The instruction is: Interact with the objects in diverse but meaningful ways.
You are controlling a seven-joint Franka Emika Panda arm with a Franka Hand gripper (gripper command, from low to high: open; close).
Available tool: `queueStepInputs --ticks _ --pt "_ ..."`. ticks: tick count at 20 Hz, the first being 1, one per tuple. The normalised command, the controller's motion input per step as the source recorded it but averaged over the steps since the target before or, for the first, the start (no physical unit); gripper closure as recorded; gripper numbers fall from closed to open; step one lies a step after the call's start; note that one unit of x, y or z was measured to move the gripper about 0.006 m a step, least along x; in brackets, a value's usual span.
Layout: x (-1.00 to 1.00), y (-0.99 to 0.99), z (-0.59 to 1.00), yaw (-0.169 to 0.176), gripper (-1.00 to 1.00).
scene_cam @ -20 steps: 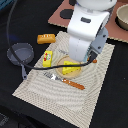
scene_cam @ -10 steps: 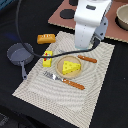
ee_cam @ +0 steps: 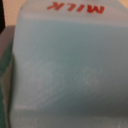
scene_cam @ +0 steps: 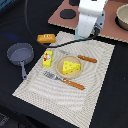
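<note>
Over the far edge of the mat, your arm has moved clear of the cheese wedge, its pincer seemingly clamped on the milk carton, so a placement comes next.

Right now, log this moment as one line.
arm: raised at mat's far edge | wrist view: milk carton fills frame | cheese wedge: on plate | yellow box: beside plate | fingers: closed on milk carton

White Panda arm comes in from the top of the exterior view, wrist angled downward, black cable looping off toward the exterior view's left. Gripper sits at the arm's lower end; fingers not distinguishable in the exterior view. Jaws closed on the milk carton. Arm body white with grey joints.
</note>
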Motion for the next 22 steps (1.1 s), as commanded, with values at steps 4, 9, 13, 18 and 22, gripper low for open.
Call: queueStepInputs --ticks 4,9,13,18,22 --pt "-0.64 0.28 -0.46 0.083 1.00" --pt "-0.54 0.09 -0.58 0.073 1.00" --pt "-0.49 0.09 -0.56 0.068 1.00" --pt "-0.46 0.10 -0.51 0.064 1.00" --pt "-0.43 0.12 -0.43 0.061 1.00"
